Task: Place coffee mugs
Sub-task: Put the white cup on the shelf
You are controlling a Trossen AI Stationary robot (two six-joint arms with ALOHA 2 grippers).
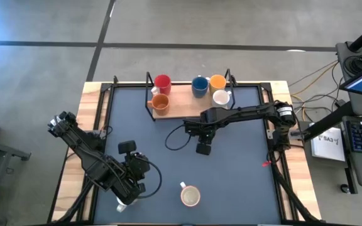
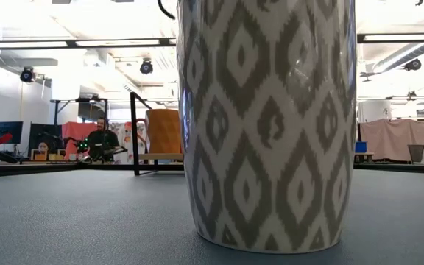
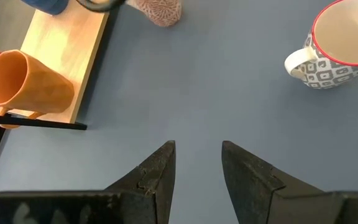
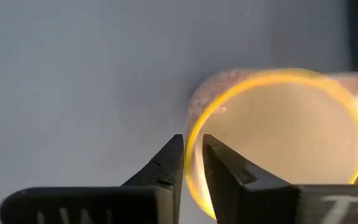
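Observation:
On the wooden board [image 1: 184, 107] at the far edge stand a red mug [image 1: 162, 81], a blue mug [image 1: 199, 86], two orange mugs [image 1: 160, 102] [image 1: 217, 81] and a white mug [image 1: 221, 97]. A grey-patterned white mug [image 1: 190, 196] [image 2: 267, 125] [image 3: 340, 43] stands on its base near the table's near edge. My right gripper [image 1: 203, 149] [image 4: 192, 142] is over mid-table, shut on a speckled cream mug with a yellow rim [image 4: 278, 143] [image 3: 160, 9]. My left gripper [image 3: 197, 158] [image 1: 140, 172] hovers open over bare table at the near left. My right gripper pinches the speckled mug's wall at its rim [image 4: 190, 163], one finger inside the mug and one outside. The fingers come from above, pointing down. The mug's mouth faces up; whether its base is on the table I cannot tell.
A black frame [image 1: 149, 94] stands around the board. In the low view the grey-patterned mug fills the middle of the picture. Open dark table surface [image 1: 168, 157] lies between the board and the near edge. People sit in the room behind the table.

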